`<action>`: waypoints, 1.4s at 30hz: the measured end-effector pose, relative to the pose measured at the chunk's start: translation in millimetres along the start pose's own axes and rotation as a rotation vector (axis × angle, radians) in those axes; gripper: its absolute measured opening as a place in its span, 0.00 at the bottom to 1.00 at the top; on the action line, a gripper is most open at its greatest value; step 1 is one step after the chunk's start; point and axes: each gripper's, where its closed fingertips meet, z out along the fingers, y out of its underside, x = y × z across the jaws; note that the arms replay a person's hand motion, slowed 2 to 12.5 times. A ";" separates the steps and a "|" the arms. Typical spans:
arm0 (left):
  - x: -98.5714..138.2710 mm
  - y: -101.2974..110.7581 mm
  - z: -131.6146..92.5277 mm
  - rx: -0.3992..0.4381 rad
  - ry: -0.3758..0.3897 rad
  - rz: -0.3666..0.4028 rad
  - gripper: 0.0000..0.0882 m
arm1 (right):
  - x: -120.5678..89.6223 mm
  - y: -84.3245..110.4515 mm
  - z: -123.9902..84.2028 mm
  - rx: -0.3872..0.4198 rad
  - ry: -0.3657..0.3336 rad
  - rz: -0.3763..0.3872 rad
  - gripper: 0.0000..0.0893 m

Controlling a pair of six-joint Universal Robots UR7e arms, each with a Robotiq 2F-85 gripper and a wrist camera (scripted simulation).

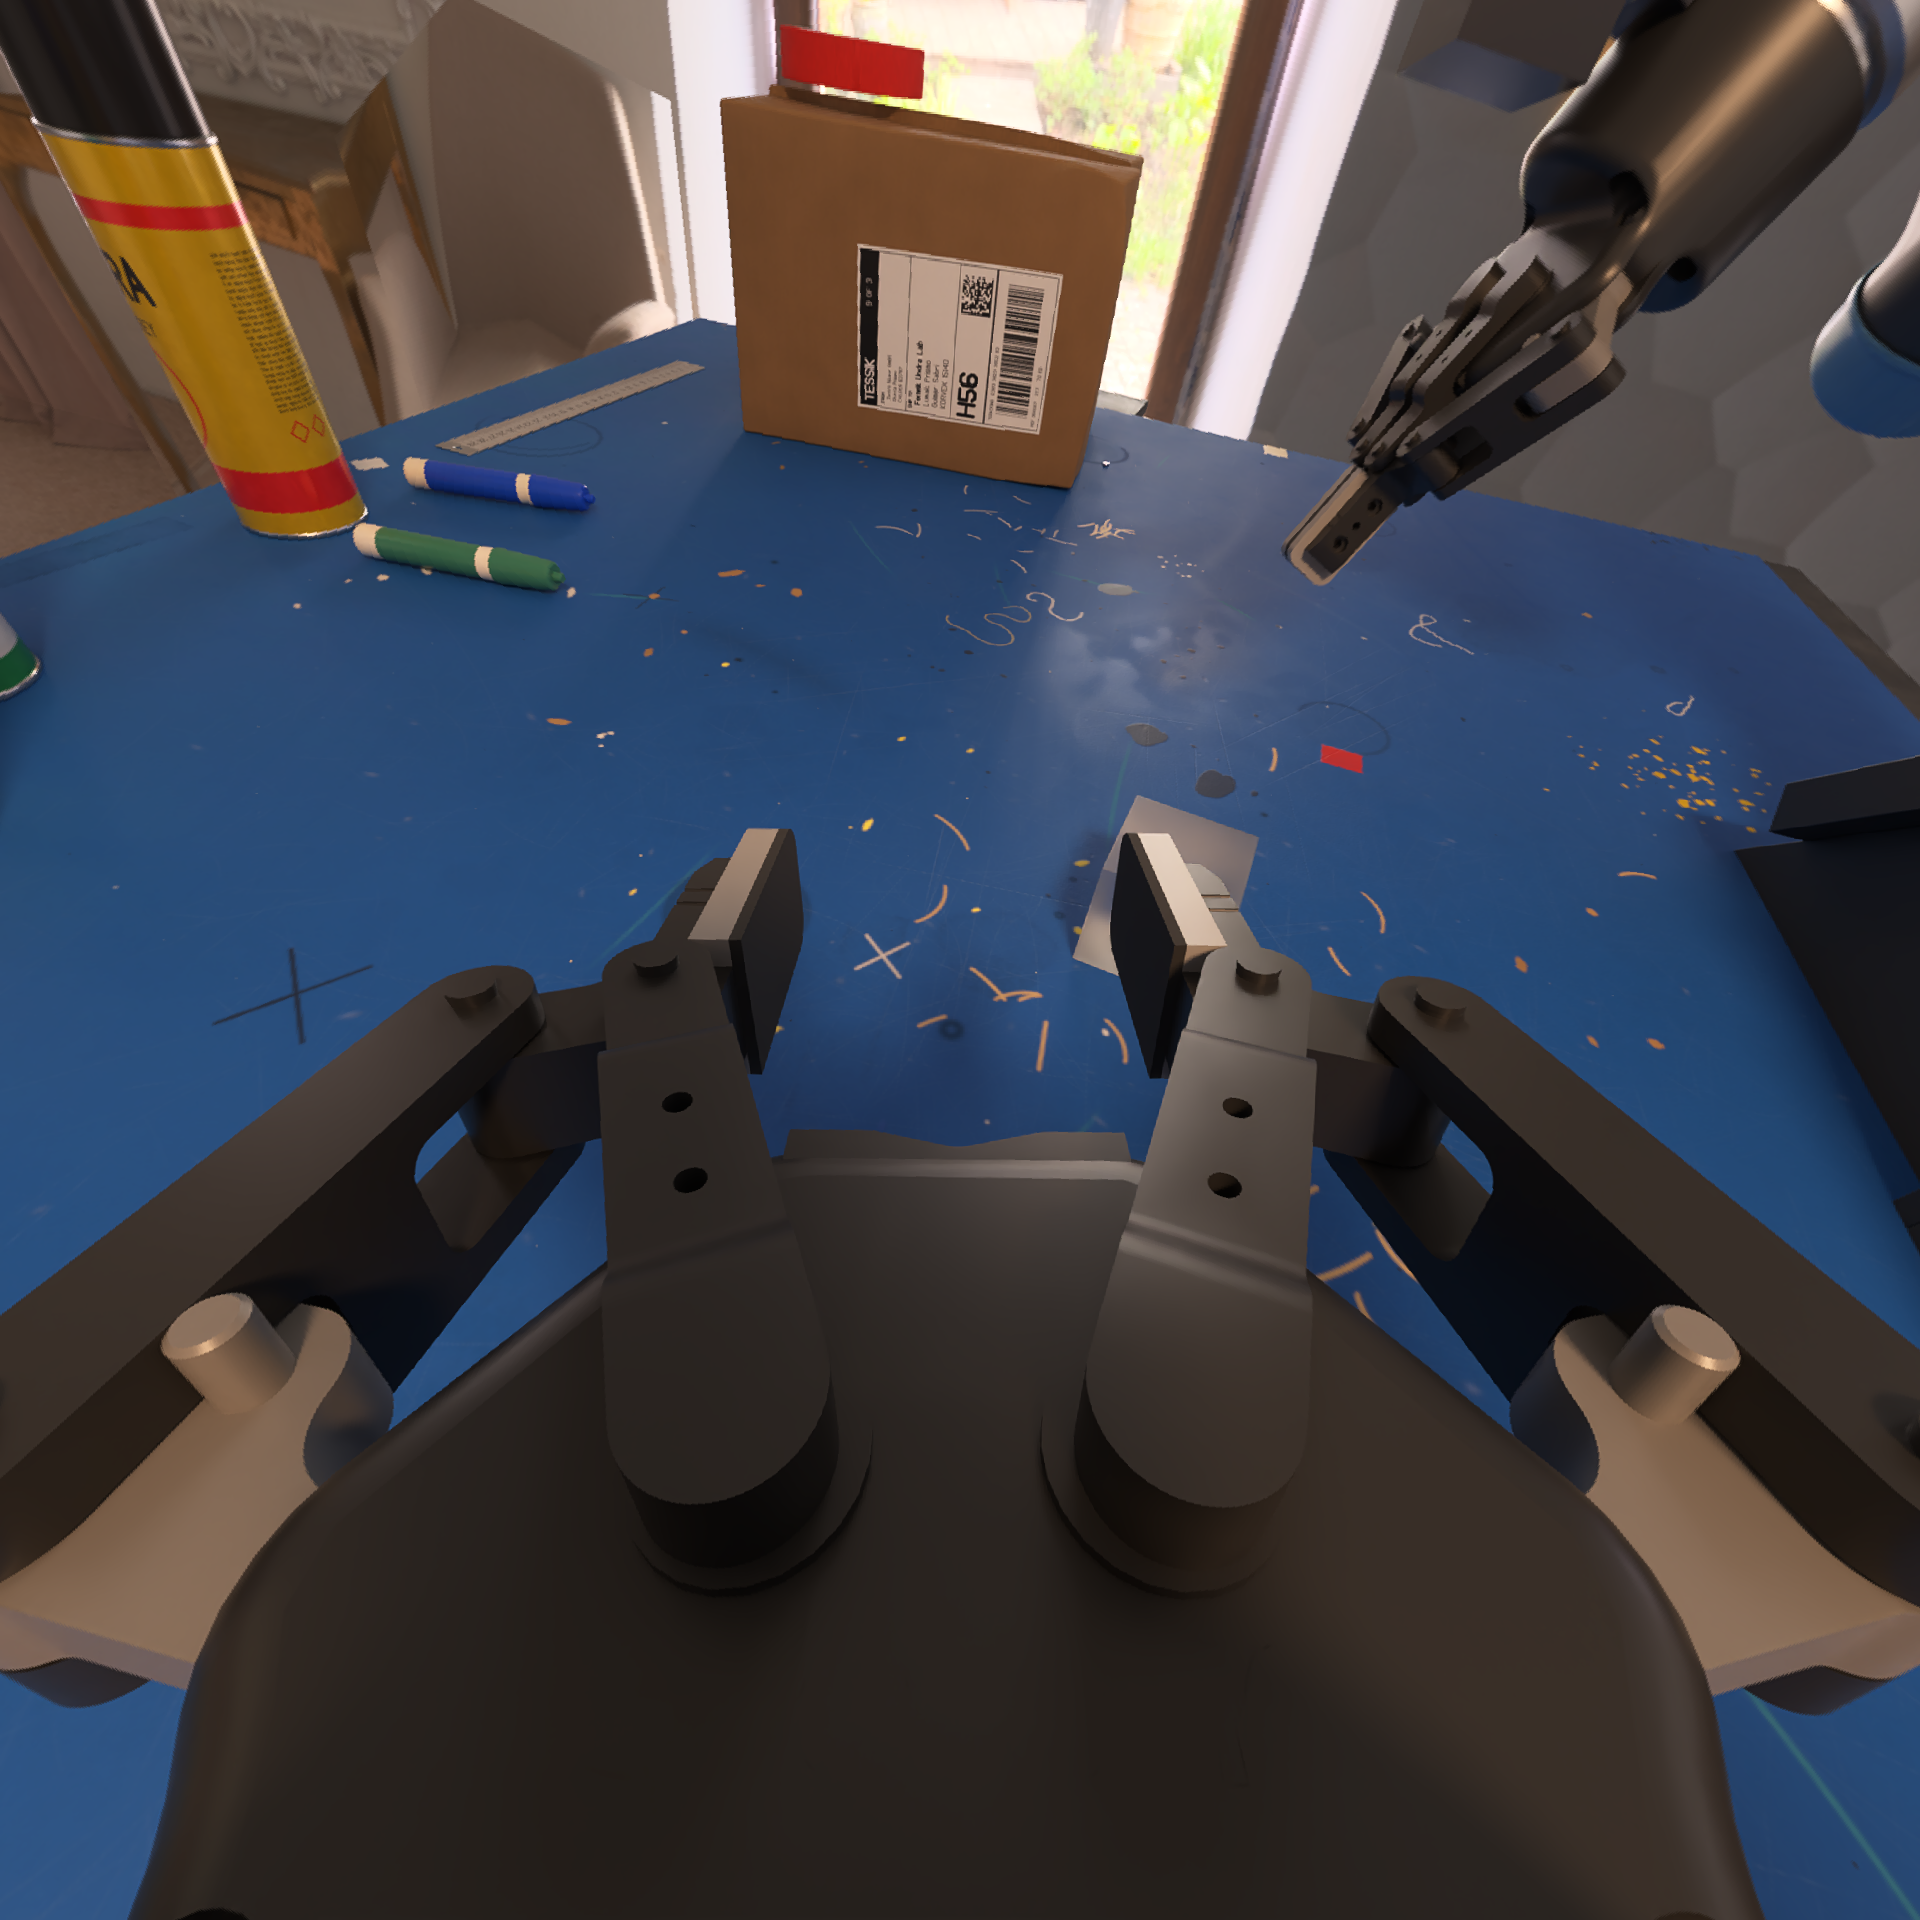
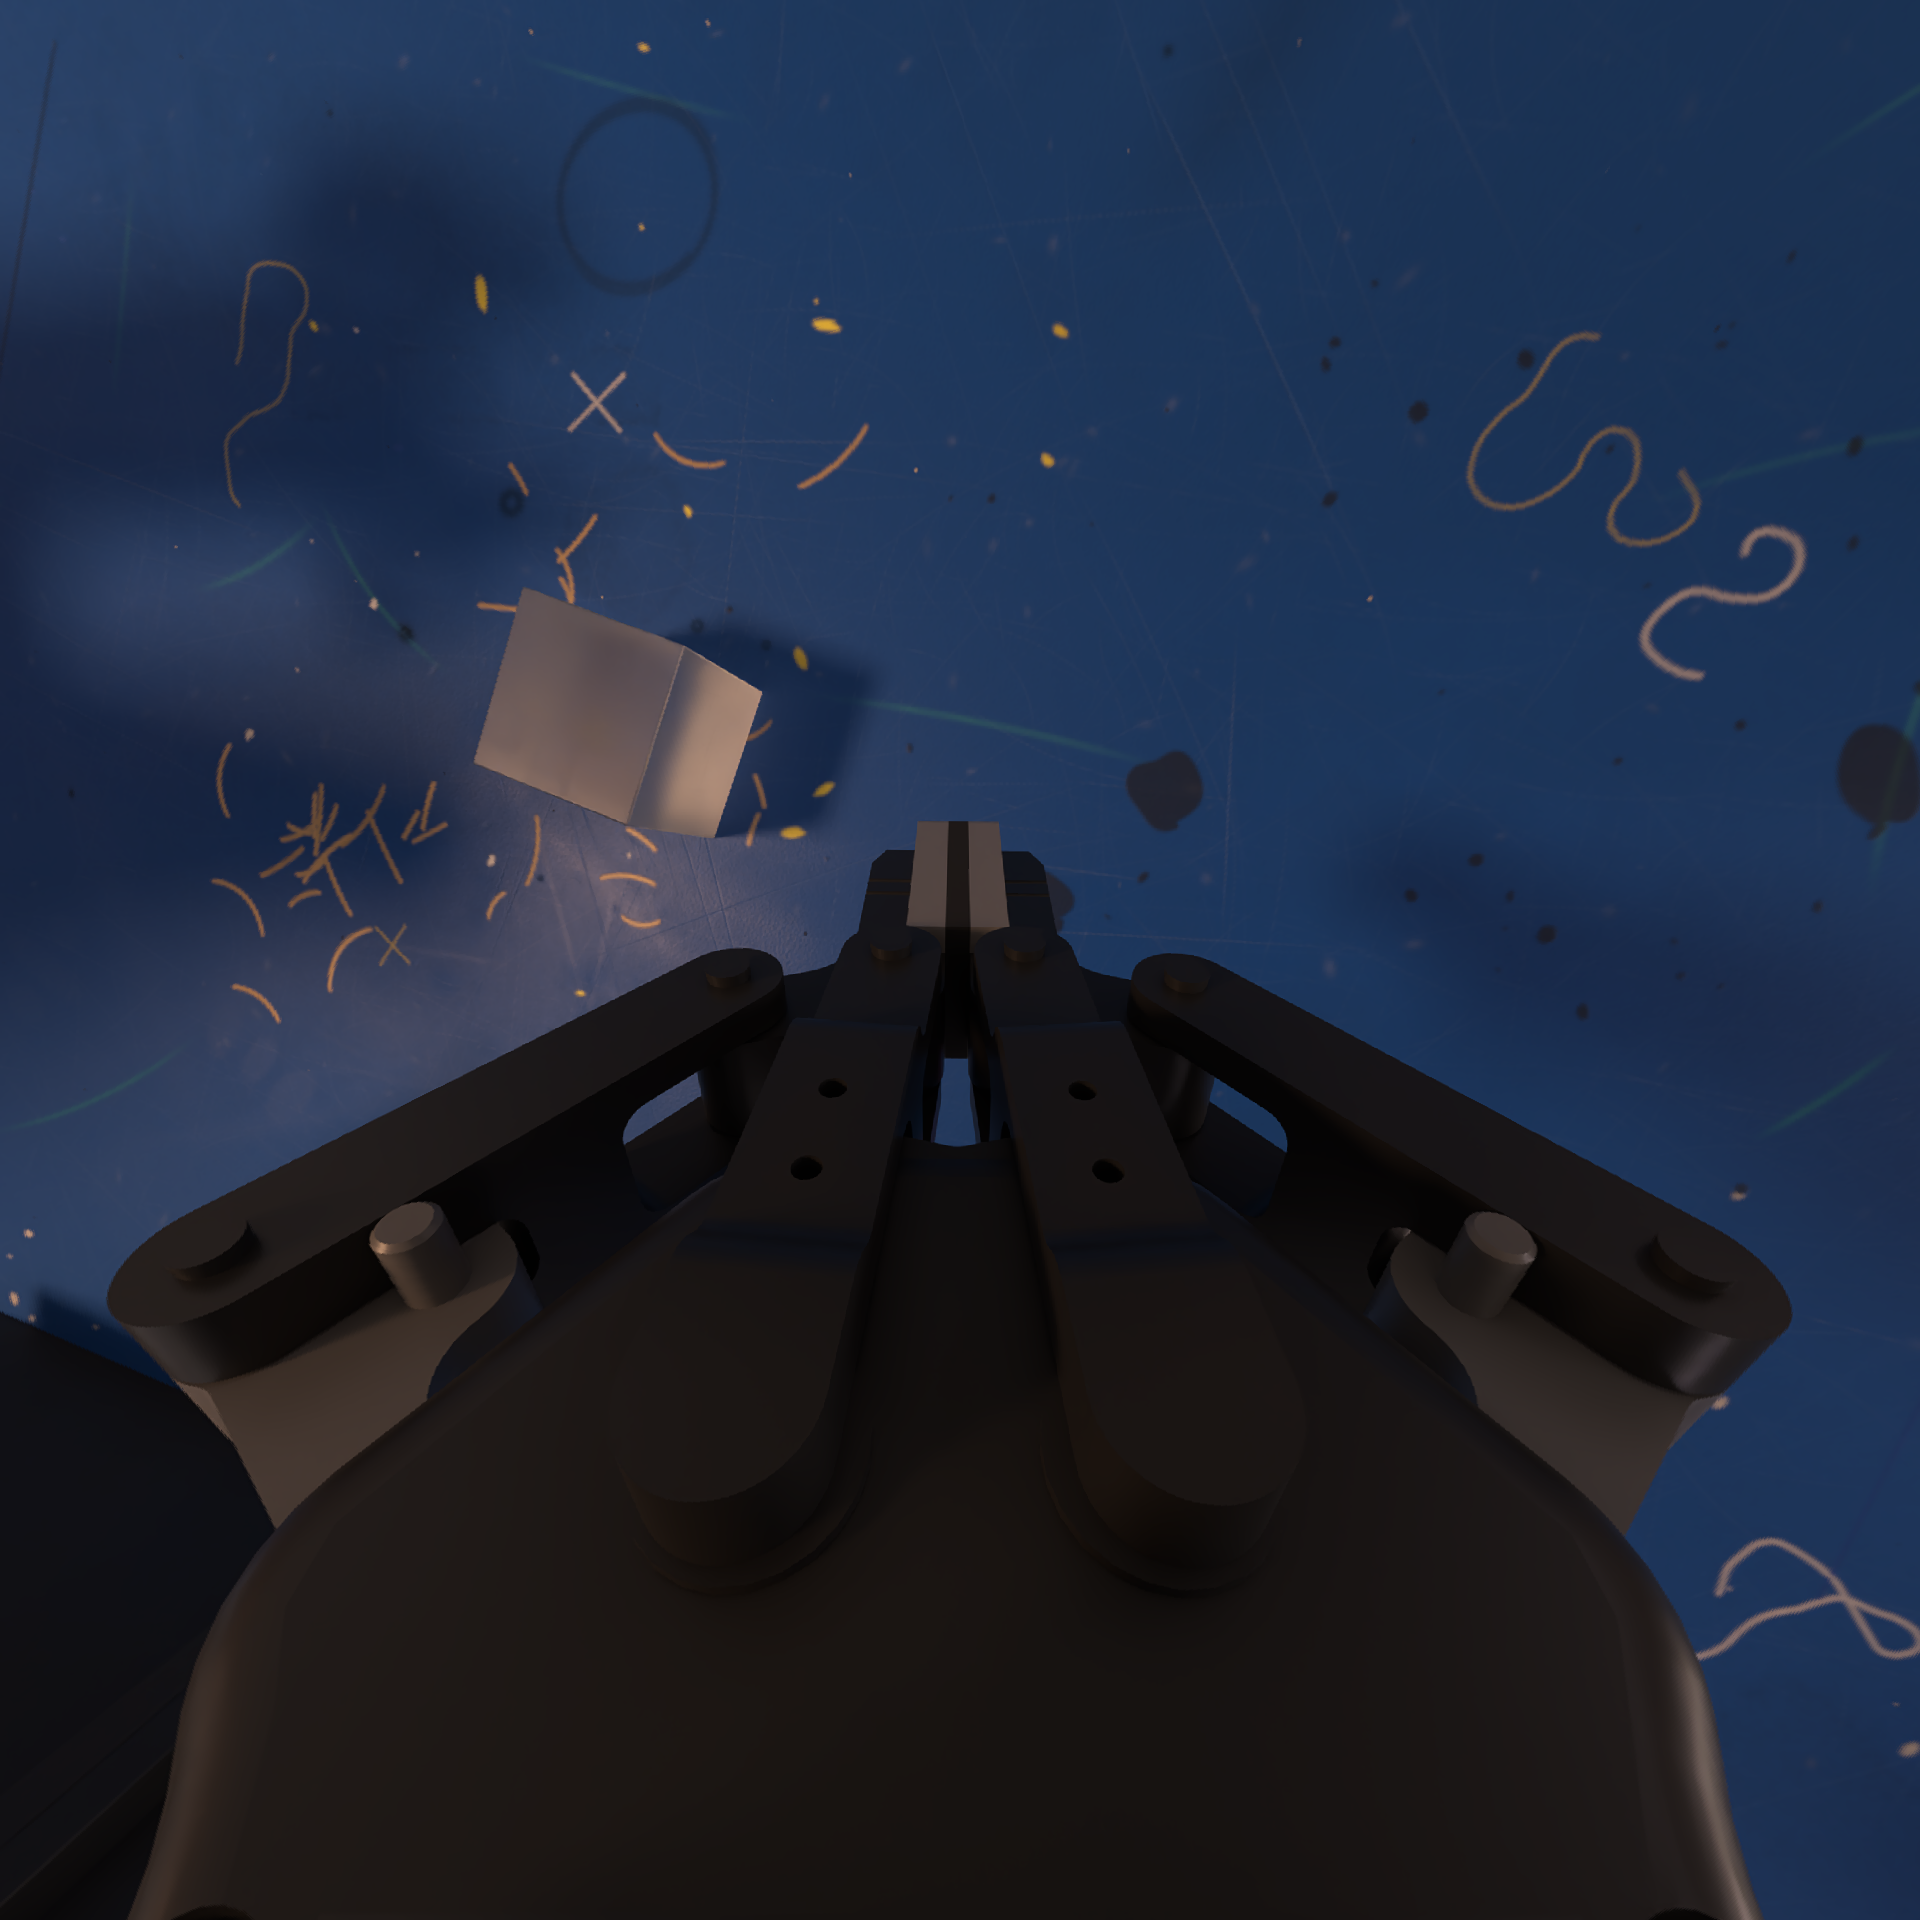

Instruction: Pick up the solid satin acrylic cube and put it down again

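The pale grey satin cube point(image 1: 1218, 844) rests on the blue table point(image 1: 520, 779). My left gripper point(image 1: 956, 862) is open and empty just above the table. Its right finger point(image 1: 1153, 935) covers part of the cube, which lies beyond and to the right of that finger, not between the jaws. In the right wrist view the cube point(image 2: 613, 717) sits ahead and to the left of my right gripper point(image 2: 958, 831), which is shut and empty, well apart from it. The right gripper also shows in the left wrist view point(image 1: 1340, 540), hovering over the table's far right.
A cardboard box point(image 1: 914, 291) with a label stands at the back. A yellow spray can point(image 1: 197, 312), a blue marker point(image 1: 499, 484), a green marker point(image 1: 457, 556) and a metal ruler point(image 1: 571, 407) lie at the back left. A dark object point(image 1: 1839, 914) sits at the right edge.
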 end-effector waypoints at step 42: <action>53.5 11.8 -73.3 0.017 -0.014 -0.036 0.63 | -89.6 -6.5 70.1 -0.165 -0.099 0.062 0.00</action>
